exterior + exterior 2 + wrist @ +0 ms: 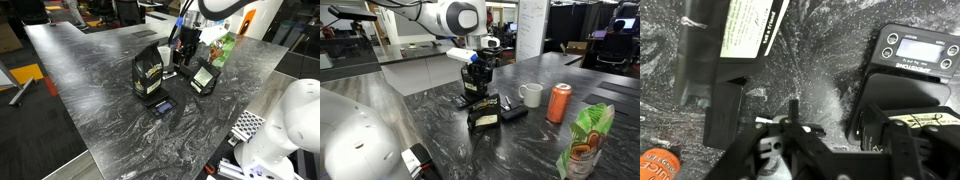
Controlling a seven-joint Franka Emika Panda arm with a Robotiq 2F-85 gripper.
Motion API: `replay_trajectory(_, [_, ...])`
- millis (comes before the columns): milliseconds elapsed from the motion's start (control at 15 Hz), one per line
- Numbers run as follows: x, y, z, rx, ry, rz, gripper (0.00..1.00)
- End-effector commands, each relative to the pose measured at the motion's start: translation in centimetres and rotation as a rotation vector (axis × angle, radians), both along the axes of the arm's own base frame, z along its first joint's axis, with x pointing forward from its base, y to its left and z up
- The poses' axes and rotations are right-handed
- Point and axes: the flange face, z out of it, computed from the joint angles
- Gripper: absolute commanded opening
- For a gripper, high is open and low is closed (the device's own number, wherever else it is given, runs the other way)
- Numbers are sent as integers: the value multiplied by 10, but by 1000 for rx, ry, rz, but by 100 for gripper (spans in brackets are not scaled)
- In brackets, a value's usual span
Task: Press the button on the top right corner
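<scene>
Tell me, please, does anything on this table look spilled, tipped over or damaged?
Nothing stands out. The white mug and the orange can both stand upright, and the dark table shows no spill or breakage that these views can reveal.

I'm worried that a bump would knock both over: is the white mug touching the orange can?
Apart. In an exterior view, the white mug and the orange can stand side by side with a narrow gap plainly visible between them.

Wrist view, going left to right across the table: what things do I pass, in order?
orange can → black bag with a white label → black device with a display and buttons
</scene>
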Motion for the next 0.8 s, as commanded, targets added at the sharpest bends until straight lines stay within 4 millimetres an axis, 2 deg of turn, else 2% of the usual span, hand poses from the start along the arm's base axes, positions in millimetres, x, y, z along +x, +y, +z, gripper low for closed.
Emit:
replay_trajectory(0, [13, 9, -18, 26, 33, -29, 36])
replay_trajectory(133, [17, 17, -27, 35, 36, -16, 22])
replay_trajectory(333, [17, 39, -36, 38, 45, 26, 2])
replay_trajectory(400, [12, 26, -27, 22, 43, 12, 19])
replay_trajectory(533, [13, 37, -31, 21, 50, 31, 5])
replay_trajectory(600, [13, 38, -31, 21, 50, 34, 2])
replay_trajectory(733, [13, 38, -31, 21, 50, 34, 2])
